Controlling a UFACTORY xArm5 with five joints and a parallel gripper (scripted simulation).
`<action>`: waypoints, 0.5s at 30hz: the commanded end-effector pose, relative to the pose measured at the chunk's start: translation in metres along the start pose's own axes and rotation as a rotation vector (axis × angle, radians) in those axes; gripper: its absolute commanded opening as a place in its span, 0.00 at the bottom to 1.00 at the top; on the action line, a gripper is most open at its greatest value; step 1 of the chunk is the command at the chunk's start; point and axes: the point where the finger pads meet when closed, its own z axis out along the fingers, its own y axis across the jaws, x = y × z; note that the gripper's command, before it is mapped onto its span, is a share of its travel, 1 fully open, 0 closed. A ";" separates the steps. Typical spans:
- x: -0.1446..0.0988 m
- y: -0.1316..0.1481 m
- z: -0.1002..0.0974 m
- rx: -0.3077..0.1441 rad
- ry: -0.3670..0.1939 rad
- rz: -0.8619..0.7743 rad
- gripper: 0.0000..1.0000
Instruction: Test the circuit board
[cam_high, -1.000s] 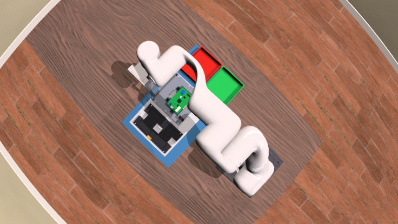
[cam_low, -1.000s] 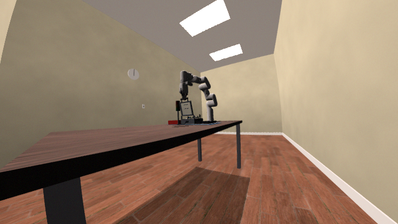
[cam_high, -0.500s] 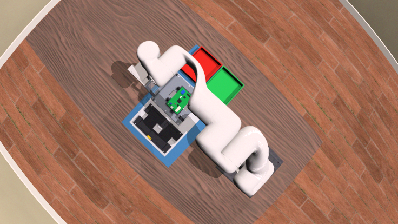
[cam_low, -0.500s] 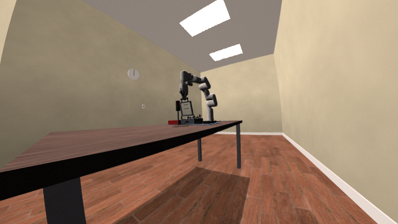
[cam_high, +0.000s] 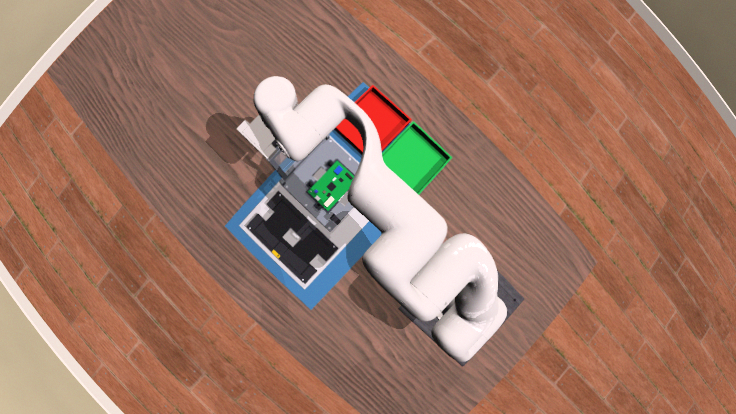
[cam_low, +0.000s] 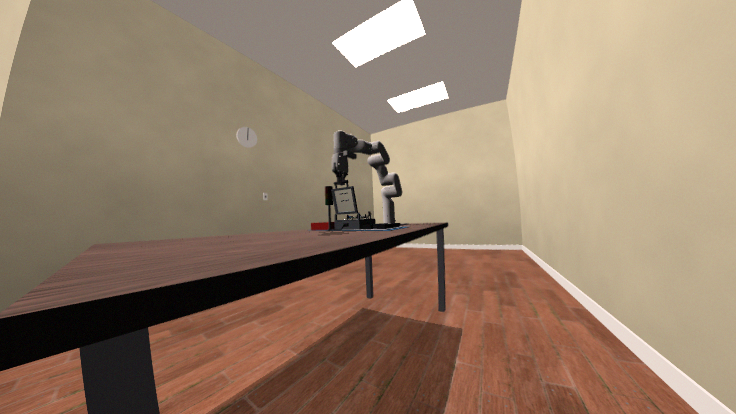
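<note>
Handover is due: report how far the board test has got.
Done: the board lies in the tester, component side up, out of the tray. In hand: the gripper is shut on the top edge of the upright lid. Left: close and latch it, wait for the light, reopen, then put the board in the red bin or green bin.

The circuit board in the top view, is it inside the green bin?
No, the circuit board lies on the grey tester, while the green bin beside it shows only its green floor.
</note>
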 end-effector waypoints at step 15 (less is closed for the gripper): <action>0.000 -0.011 -0.005 -0.004 0.000 0.000 0.00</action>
